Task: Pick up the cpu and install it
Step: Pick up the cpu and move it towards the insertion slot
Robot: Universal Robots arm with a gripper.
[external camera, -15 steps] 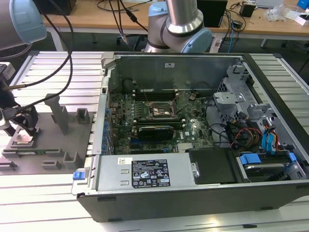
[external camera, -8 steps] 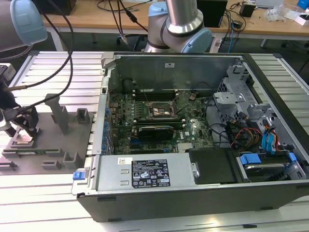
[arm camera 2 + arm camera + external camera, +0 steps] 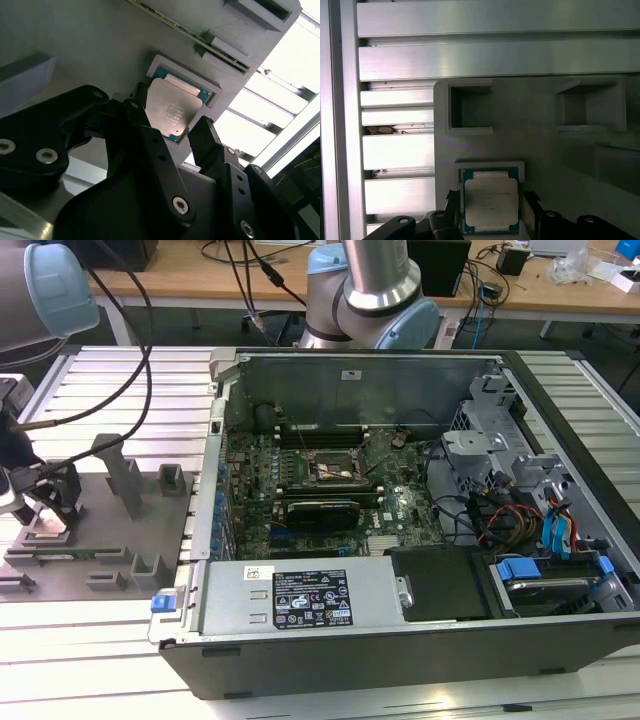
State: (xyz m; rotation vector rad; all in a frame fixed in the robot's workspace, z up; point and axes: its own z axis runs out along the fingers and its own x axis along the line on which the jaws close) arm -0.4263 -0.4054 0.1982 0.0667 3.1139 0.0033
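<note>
Cpu (image 3: 491,204) in a holder plate (image 3: 140,530) pocket, between the fingers of the claw (image 3: 491,200); computer case (image 3: 400,660) to the exterior view's right.

You have the gripper (image 3: 170,114) spread open over the cpu (image 3: 175,100), with one black finger (image 3: 205,137) at each of two opposite edges. Whether the tips touch it you cannot tell. The cpu lies flat, silvery lid up and green rim showing, in a shallow square pocket (image 3: 161,62) of the grey fixture plate (image 3: 90,40). Beyond the pocket a thin gold-edged strip (image 3: 185,31) runs across the plate. Bright aluminium table slats (image 3: 260,107) lie past the plate's edge.
</note>
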